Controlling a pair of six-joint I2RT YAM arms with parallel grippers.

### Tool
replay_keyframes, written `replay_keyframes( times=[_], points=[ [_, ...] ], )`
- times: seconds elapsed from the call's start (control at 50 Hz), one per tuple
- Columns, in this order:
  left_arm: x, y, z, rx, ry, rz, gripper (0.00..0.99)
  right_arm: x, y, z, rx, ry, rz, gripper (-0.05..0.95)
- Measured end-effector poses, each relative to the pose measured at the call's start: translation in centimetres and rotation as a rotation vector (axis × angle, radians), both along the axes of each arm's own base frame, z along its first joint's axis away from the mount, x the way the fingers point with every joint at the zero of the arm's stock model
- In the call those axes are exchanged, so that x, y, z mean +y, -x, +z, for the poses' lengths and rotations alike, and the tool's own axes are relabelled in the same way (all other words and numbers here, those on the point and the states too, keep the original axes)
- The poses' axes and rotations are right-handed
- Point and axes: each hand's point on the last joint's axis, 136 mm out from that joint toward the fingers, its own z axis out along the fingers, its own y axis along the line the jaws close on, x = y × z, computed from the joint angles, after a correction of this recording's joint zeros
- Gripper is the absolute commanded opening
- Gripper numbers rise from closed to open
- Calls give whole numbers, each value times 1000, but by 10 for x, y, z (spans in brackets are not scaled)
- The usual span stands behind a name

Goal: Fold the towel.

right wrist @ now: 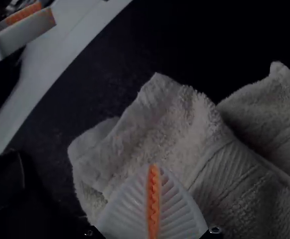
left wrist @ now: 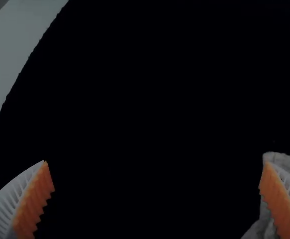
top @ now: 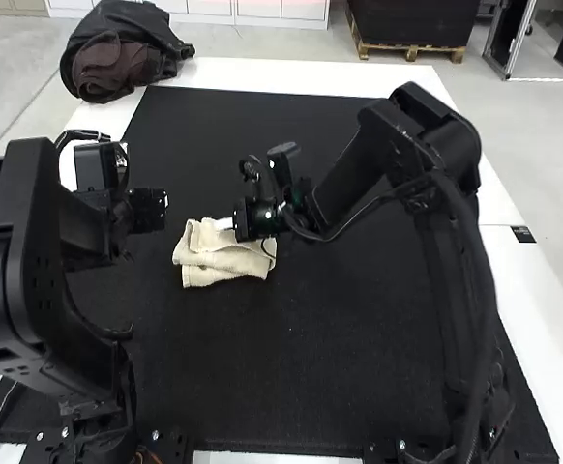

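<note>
Towel (top: pixel 228 263) lies in uneven folds on black mat (top: pixel 311 377). Left tool (top: pixel 150 209) near it, released wide. Right tool (top: pixel 223 223) clenched, over towel.

A black mat (top: pixel 340 329) lies flat over the middle of a white bench (top: pixel 291 75); the bench's pale surface borders the mat along its far side and its right side; just beyond the mat's far left corner sits a black fabric bundle (top: pixel 86 43), rumpled, with a brown cloth (top: pixel 107 66) bunched against it; a small dark label (top: pixel 522 234) lies right of the mat, on the white border.
</note>
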Motion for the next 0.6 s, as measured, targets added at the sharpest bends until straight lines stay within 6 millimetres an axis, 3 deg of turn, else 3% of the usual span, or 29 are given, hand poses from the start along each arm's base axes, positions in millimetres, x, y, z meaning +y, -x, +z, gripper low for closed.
replay_keyframes(
  times=[0.24,0.4,0.6],
  points=[
    [0,0,-1,4,1,0,967,3,1,-26,-3,-5,7,-21],
    [0,0,-1,7,2,0,966,10,15,-51,-5,16,39,-21],
    [1,-4,6,-6,-1,0,967,15,20,-53,-35,19,55,-21]
  ],
)
